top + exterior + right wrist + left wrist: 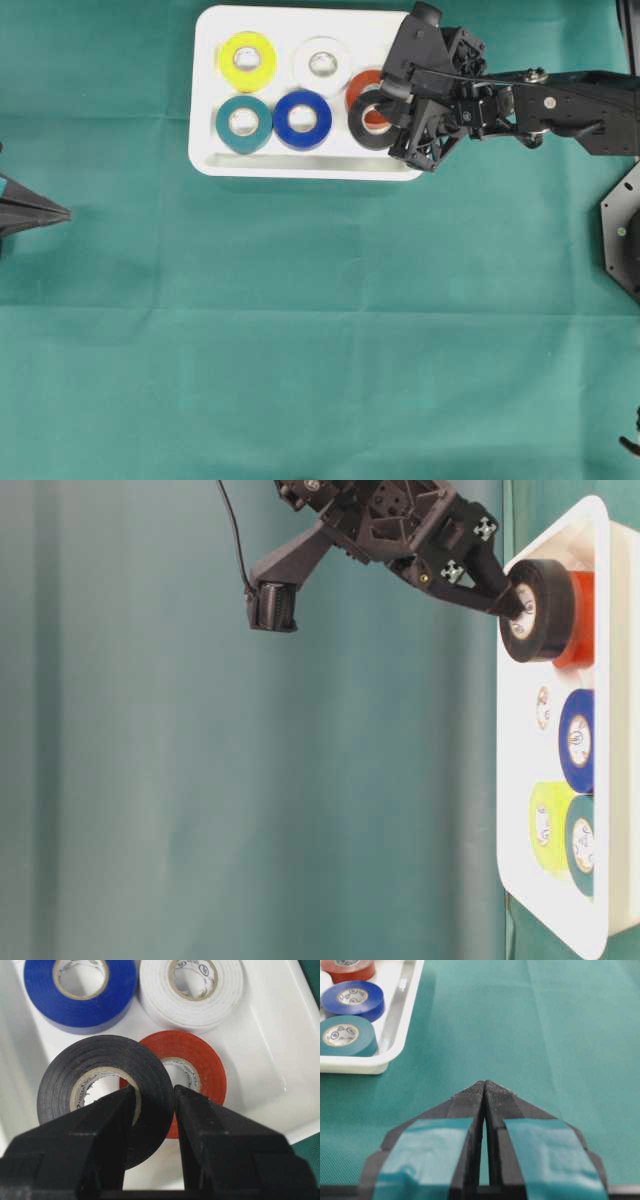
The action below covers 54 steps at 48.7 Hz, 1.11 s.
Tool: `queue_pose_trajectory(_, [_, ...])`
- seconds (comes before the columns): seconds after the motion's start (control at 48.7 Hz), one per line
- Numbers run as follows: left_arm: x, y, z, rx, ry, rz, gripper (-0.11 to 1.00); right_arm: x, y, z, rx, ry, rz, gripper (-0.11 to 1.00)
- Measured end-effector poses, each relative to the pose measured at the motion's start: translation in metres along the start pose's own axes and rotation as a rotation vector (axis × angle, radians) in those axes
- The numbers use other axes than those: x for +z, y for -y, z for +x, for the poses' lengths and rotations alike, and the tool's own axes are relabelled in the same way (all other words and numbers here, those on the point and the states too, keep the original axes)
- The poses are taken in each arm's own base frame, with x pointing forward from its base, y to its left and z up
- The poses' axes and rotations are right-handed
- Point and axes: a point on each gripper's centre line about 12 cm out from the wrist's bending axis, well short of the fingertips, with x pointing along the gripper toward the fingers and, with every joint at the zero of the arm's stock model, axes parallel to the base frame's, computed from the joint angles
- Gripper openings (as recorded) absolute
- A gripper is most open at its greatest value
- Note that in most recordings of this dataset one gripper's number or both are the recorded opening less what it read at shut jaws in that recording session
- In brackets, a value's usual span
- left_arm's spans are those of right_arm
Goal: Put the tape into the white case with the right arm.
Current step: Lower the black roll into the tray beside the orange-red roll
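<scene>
left gripper [62, 213]: at the far left edge of your overhead view, its banded fingers [470, 1105] pressed together with nothing between them, tips held well above the green cloth [320, 340], well apart from the tray
white case [205, 90]: you see it at the top middle of the overhead view, flat on the cloth, rim intact
yellow tape [247, 61]: back left of the case, lying flat
teal tape [243, 123]: front left of the case, just in front of the yellow one
white tape [321, 64]: back middle, flat, just beside the red roll
blue tape [302, 119]: front middle, touching or nearly touching the teal roll
red tape [197, 1065]: right end of the case, lying flat, partly covered by the black roll
black tape [100, 1090]: your task roll, over the right end of the case, held above the red roll and overlapping it
right gripper [152, 1105]: your all-black arm reaches in from the right; one finger sits inside the black roll's core and the other outside, clamped on its wall
</scene>
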Motion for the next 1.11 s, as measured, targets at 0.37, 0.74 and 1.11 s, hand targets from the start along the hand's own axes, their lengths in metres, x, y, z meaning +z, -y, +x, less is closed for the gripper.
queue_pose_trajectory(0.37, [0.000, 0.000, 0.000, 0.000, -0.002, 0.000, 0.01, 0.002, 0.000, 0.000, 0.001, 0.005, 0.003, 0.05])
queue_pose_trajectory(0.74, [0.000, 0.000, 0.000, 0.000, -0.002, 0.000, 0.01, 0.003, 0.000, 0.000, 0.002, 0.007, 0.000, 0.79])
queue_pose_trajectory(1.11, [0.000, 0.000, 0.000, 0.000, -0.002, 0.000, 0.01, -0.007, -0.001, -0.002, 0.025, 0.004, -0.005, 0.78])
